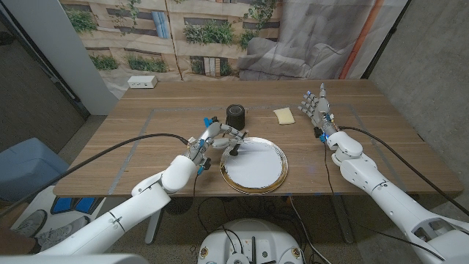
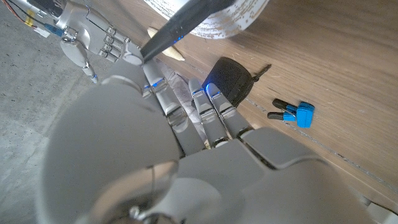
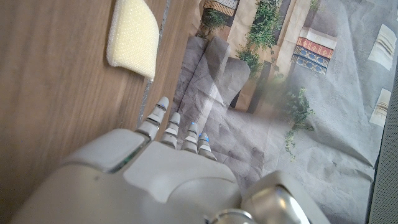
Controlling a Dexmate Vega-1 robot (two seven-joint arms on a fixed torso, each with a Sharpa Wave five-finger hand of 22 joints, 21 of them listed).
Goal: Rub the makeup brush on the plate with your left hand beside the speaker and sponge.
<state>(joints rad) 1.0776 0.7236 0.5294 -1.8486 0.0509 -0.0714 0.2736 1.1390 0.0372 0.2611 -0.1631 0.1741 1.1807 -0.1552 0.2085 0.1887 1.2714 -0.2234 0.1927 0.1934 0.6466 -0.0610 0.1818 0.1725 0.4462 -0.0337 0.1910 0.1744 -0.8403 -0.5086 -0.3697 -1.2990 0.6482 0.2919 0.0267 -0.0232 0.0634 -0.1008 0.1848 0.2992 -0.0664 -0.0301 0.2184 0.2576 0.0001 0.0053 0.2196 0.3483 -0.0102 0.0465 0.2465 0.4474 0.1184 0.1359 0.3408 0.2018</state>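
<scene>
Across the wooden desk (image 1: 183, 99) the largest of the task's things, a white plate (image 1: 255, 167) with a gold rim, lay near the front edge, between the two arms and within easy reach of the left one. Behind it stood the dark, round speaker (image 1: 235, 115), and a little to the right of that the pale yellow sponge (image 1: 283, 115) lay flat; the two stood beside the spot where the rubbing was meant to happen. The left hand (image 1: 217, 138) held the makeup brush (image 1: 235, 149) pinched in its fingertips, its dark head down on the plate's far-left part, which suggested the rubbing itself was the step in hand. The right hand (image 1: 316, 107) stood well off to the right of the sponge, fingers spread and upright, holding nothing, probably kept clear on purpose. A small white box (image 1: 142, 82) sat at the desk's far left edge. The left wrist view added a small blue and black clip-like piece (image 2: 295, 112) just beside the speaker, hard to make out from the head view, while the right wrist view gave the sponge's coarse texture.
</scene>
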